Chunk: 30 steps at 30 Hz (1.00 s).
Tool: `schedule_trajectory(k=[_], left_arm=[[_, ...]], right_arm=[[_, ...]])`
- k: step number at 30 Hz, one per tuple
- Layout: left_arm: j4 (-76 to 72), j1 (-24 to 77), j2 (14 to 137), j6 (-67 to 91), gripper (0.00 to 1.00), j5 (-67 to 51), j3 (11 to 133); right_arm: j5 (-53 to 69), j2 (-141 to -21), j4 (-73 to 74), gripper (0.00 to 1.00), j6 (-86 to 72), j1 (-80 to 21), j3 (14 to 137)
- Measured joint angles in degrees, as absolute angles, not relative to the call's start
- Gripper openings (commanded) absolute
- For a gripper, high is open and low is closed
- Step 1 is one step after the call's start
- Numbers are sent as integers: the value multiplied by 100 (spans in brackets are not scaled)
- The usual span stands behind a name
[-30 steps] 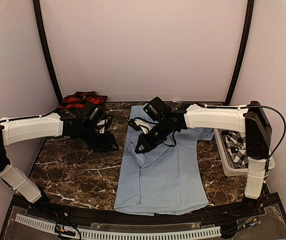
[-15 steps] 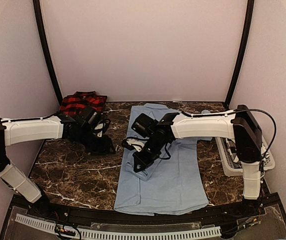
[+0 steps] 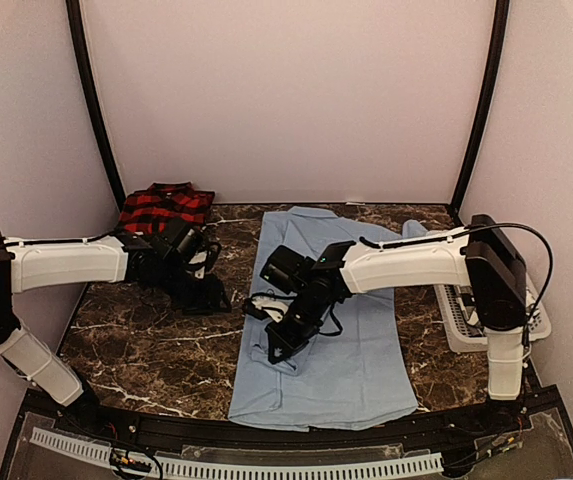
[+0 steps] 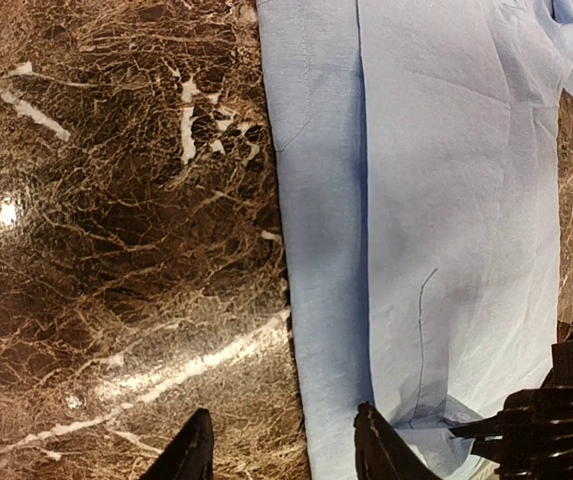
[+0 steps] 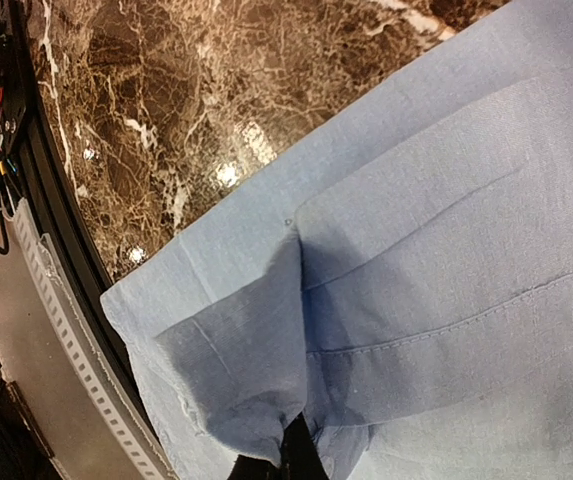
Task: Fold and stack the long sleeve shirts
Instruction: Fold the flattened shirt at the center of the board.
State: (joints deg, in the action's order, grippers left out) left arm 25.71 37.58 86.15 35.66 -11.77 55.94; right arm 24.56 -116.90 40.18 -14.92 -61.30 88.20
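Three shirts in sight: one light blue shirt (image 3: pixel 346 350) flat on tabletop (image 3: pixel 146 340) centre, one plaid shirt (image 3: pixel 166 203) far left, one checked shirt partly showing in basket. One basket (image 3: pixel 453 325) right. Two grippers: right gripper (image 3: pixel 278 345) pinching blue cloth, left gripper (image 3: pixel 209 293) spread, empty.

We stretch our left arm (image 3: pixel 66 260) level toward the centre, the left gripper (image 4: pixel 283 412) with jaws standing apart. Our right arm (image 3: pixel 406 262) reaches leftward, wrist angled down, right gripper (image 3: pixel 278 343) pinched tight.

Lab booth: plain walls (image 3: pixel 286 100), marble table (image 3: pixel 146 350)
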Motion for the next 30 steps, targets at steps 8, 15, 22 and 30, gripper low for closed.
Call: schedule_trajectory(k=[8,15,22,30], left_arm=[[2550,3750,8615,3667,46,-1168,5577],[2547,3750,8615,3734,45,-1168,5540],[2504,3750,8615,3817,46,-1219,5511],[2163,3750,8764,3872,50,-1601,5304]], right_arm=[[2539,-11563,3686,2,-1610,-6276,8390],[2628,-11380,3411,27,-1715,-6276,8130],[2770,-11074,3157,51,-1833,-6276,7955],[2722,-10350,2873,54,-1966,-6235,7693]])
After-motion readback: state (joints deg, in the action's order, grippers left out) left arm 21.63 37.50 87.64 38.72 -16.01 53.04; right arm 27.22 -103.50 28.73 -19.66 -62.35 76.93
